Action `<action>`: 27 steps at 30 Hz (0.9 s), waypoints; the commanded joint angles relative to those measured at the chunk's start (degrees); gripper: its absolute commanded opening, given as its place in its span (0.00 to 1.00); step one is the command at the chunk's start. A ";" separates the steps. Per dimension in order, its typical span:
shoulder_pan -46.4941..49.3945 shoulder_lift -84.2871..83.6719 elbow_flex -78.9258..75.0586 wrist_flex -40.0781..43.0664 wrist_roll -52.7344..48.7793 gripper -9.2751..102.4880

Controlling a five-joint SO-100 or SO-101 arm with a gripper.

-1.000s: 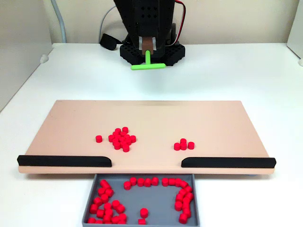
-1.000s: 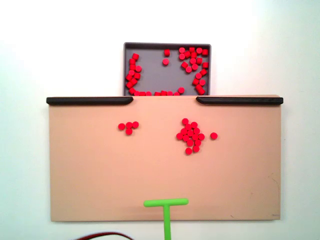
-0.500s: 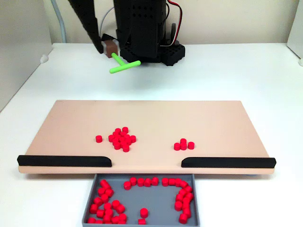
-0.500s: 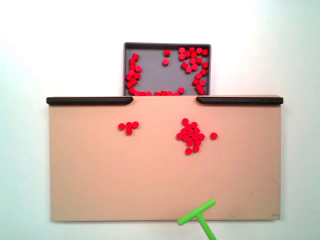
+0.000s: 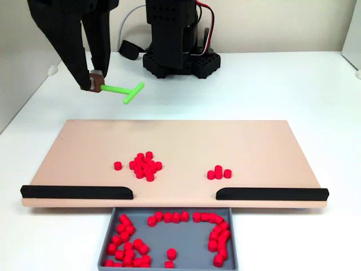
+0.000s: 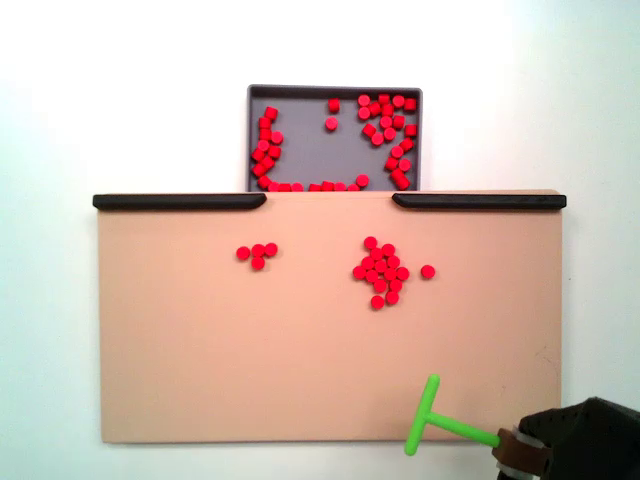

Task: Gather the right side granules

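On the pale peach flat board (image 6: 200,380), the right side granules (image 6: 380,272), a tight bunch of small bright red cylindrical pellets, lie a little past the board's middle toward the slotted edge; in the top-down fixed view they sit right of centre, while in the front fixed view the same bunch (image 5: 145,165) shows left of centre. One stray pellet (image 6: 428,271) lies just beside the bunch on its outer side. A smaller bunch of four like red pellets (image 6: 257,254) rests well apart on the other half of the board. Two black rails (image 6: 180,201) run along the far edge with a gap between them, and the grey rectangular tray (image 6: 300,140), already strewn with red pellets, sits just past that gap.

The black gripper (image 5: 95,84) hangs above the white table, off the board's near corner, pinching the stem of a bright green T-shaped plastic pusher (image 5: 125,91); its fingers appear pressed on a brown block at the stem's end. In the top-down fixed view the pusher (image 6: 432,420) overlaps the board's near edge, its crossbar pointing roughly along the board's short way.

From the crossbar, the bunch lies ahead toward the rails and a little inward. As I judge it, the crossbar would have to turn square to the path to the gap and drop behind the bunch, on the outer side of the stray pellet, before any sweep.
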 commanded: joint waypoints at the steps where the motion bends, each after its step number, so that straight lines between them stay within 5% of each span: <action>1: 0.35 -2.11 -4.75 -0.09 -11.95 0.08; 11: 1.93 -11.43 -14.24 -2.81 -30.23 0.08; 27: -0.09 -21.62 -19.86 -7.21 -31.64 0.08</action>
